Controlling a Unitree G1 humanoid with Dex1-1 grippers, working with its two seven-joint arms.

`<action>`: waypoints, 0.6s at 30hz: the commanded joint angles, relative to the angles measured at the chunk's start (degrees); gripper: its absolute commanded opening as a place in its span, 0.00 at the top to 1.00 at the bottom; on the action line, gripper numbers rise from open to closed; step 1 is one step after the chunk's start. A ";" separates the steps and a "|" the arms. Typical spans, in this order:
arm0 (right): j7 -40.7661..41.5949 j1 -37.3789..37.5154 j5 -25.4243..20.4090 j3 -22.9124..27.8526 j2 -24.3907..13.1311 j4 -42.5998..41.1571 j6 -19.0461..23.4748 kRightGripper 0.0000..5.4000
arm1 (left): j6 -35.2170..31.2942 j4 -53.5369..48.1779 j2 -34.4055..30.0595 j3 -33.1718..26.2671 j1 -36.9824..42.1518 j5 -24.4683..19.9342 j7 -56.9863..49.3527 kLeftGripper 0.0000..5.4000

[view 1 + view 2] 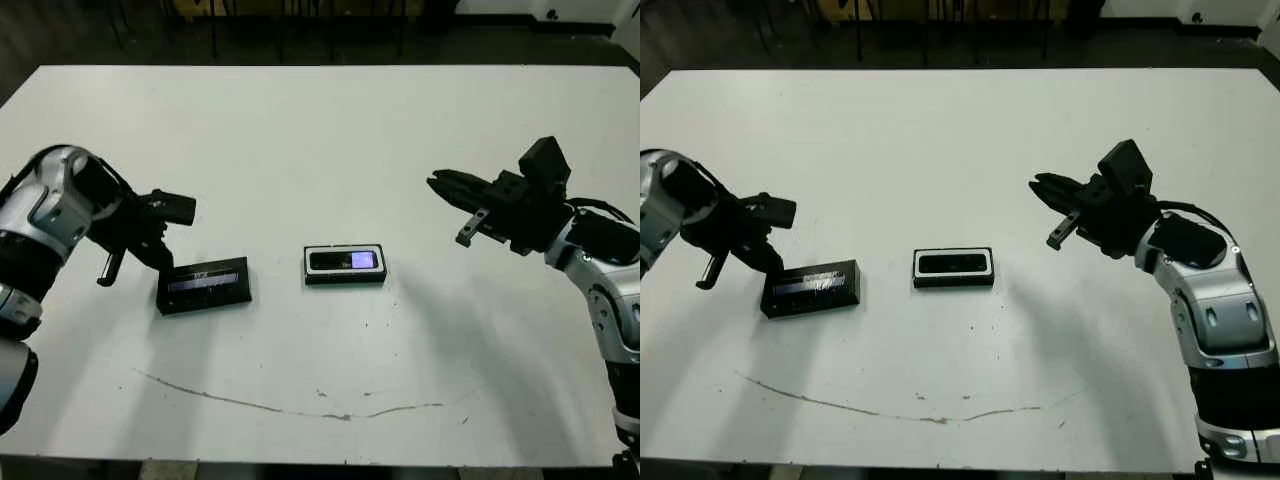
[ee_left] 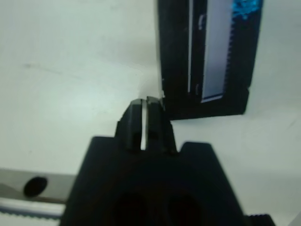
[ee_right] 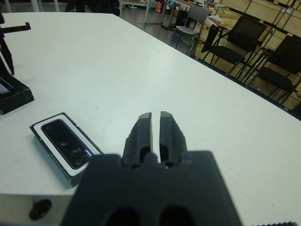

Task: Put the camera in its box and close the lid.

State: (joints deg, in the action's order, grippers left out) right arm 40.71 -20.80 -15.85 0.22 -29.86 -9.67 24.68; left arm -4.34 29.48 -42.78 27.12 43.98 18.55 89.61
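The box (image 1: 345, 279), black outside and white-lined, sits mid-table, and the camera (image 1: 346, 261) lies inside it, its pale screen patch facing up. The glossy black lid (image 1: 203, 285) lies flat on the table to the left of the box. My left gripper (image 1: 160, 260) is shut, with its tips down at the lid's far-left corner; in the left wrist view the fingers (image 2: 153, 115) reach the edge of the lid (image 2: 207, 56). My right gripper (image 1: 435, 183) is shut and empty, raised to the right of the box. The right wrist view shows the box (image 3: 40, 136) holding the camera (image 3: 66, 143).
A thin curved pencil-like line (image 1: 300, 408) runs across the white table near its front edge. Dark chairs (image 3: 244, 42) stand on the floor beyond the table's far edge.
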 commanded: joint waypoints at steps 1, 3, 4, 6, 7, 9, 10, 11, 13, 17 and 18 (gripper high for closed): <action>0.24 0.04 0.09 -0.14 -0.92 0.41 0.90 1.00 | -0.46 -2.53 -0.57 0.49 -4.41 -1.71 1.51 1.00; 0.21 0.01 0.25 -0.22 -1.07 0.30 0.91 1.00 | 0.02 -4.13 -1.08 0.12 -5.42 -2.93 1.87 1.00; 0.25 0.03 0.40 -0.27 -1.16 0.30 0.65 1.00 | 0.13 -4.89 -1.38 -0.07 -5.93 -3.57 2.01 1.00; 0.49 0.03 0.15 -0.14 -1.09 0.64 0.31 1.00 | -0.55 -6.57 -2.04 -0.17 -6.74 -4.19 2.18 1.00; 0.58 0.01 0.05 -0.10 -1.07 0.83 0.20 1.00 | -1.09 -7.48 -2.44 -0.08 -7.08 -4.31 2.38 1.00; 0.69 -0.01 -0.02 -0.08 -1.10 1.05 0.11 1.00 | -2.39 -8.89 -3.15 0.46 -7.53 -4.63 2.73 1.00; 0.71 0.00 0.01 -0.09 -1.14 1.07 0.14 1.00 | -2.91 -9.48 -3.46 0.72 -7.77 -4.89 2.83 1.00; 0.77 0.01 0.00 -0.09 -1.19 1.08 0.22 1.00 | -3.64 -10.13 -3.83 1.12 -7.97 -5.26 2.87 1.00; 0.87 0.04 -0.09 -0.03 -1.17 1.08 0.38 1.00 | -5.16 -11.33 -4.55 2.29 -8.20 -6.23 2.89 1.00; 1.07 0.01 0.12 -0.26 -1.26 1.13 0.20 1.00 | -6.48 -13.84 -5.70 3.48 -9.26 -8.53 2.89 1.00; 1.09 0.02 0.22 -0.33 -1.32 1.11 0.22 1.00 | -6.22 -14.25 -5.87 3.52 -9.67 -9.01 2.89 1.00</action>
State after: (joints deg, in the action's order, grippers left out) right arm 41.37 -20.87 -15.89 0.23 -30.31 -9.19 24.68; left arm -10.50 15.14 -48.18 28.93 37.44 9.99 92.04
